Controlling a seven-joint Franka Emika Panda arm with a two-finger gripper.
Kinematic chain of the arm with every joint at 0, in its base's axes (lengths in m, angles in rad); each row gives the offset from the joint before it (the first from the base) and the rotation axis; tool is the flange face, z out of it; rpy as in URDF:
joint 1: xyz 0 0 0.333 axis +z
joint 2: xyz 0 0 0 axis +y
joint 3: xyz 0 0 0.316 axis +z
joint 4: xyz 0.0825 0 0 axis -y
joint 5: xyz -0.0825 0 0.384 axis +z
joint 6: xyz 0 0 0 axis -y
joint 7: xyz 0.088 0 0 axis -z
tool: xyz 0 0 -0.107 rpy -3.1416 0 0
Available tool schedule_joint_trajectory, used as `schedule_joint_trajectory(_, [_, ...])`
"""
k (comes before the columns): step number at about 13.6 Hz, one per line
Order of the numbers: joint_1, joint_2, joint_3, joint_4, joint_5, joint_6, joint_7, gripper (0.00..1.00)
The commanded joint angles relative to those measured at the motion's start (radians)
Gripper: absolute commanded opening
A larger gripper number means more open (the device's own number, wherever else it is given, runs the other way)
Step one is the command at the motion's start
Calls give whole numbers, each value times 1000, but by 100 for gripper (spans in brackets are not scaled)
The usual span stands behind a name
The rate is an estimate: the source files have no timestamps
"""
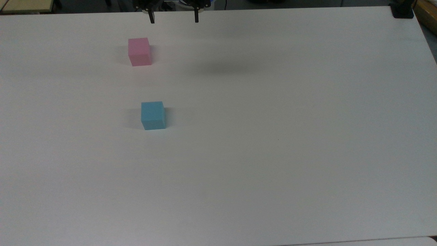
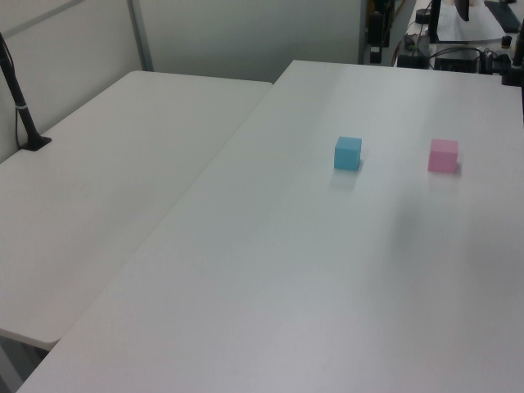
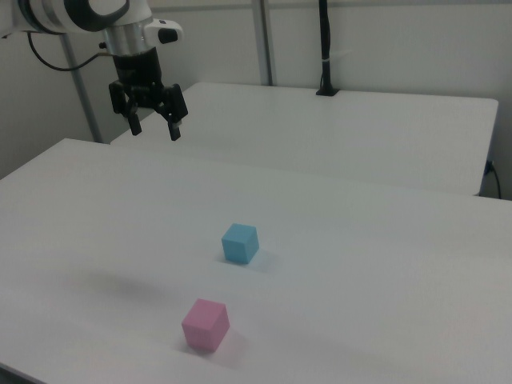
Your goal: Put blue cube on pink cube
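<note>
Black and bare, the two fingers of the hand (image 3: 154,130) are spread wide with nothing between them, hanging in the air well above the surface (image 3: 376,264) and touching nothing; in the top view the fingertips (image 1: 152,19) show at the upper edge, just above the pink cube (image 1: 139,51). The blue cube (image 1: 153,115) sits flat on the matte white surface, well apart from the pink one and below it in the top view. Both cubes are plain, matte, sharp-edged blocks of about equal size. In the left view the blue cube (image 2: 348,153) lies to the left of the pink cube (image 2: 443,155).
</note>
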Motion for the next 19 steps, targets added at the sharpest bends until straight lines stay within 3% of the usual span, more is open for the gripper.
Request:
schedule_joint_trajectory(1, [0,-16,-9,-15,1,-12,-20,100])
schedule_joint_trajectory(13, [-4,-16,-21,-13,2,-11,-52,100])
schedule_joint_trajectory(19, [-104,-10,-23,-7,-1,2,-129,100])
